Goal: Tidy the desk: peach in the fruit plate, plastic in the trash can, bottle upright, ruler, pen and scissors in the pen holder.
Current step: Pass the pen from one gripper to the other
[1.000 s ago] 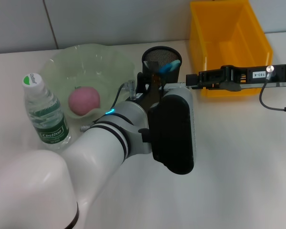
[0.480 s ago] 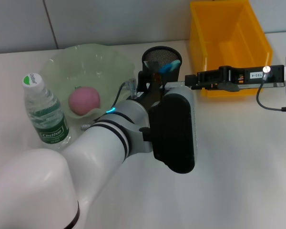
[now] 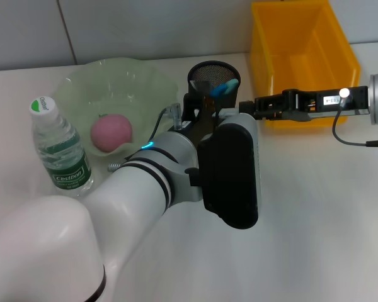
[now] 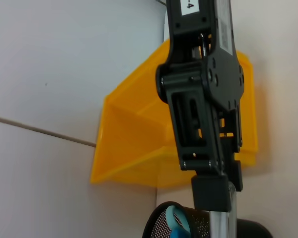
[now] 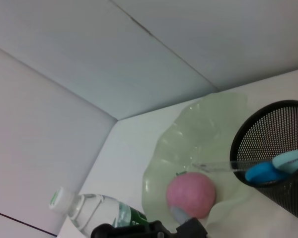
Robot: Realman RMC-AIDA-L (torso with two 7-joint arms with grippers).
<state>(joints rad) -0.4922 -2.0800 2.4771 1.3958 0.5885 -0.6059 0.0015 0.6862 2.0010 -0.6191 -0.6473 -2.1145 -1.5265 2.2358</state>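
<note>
Your right gripper (image 3: 244, 108) reached in from the right, level with the black mesh pen holder (image 3: 213, 78), its tip just beside the holder's rim; its fingers were part open and still empty, and a thin clear ruler (image 5: 216, 167) stood inside the holder beside the blue scissor handles (image 3: 225, 87). Your left gripper was buried behind its own wrist, just in front of the holder, so I couldn't tell you how its fingers stood. The peach (image 3: 111, 132) lay in the green fruit plate (image 3: 138, 82), the bottle (image 3: 58, 148) stood upright beside it, and the yellow trash can (image 3: 300, 53) sat behind your right arm.
</note>
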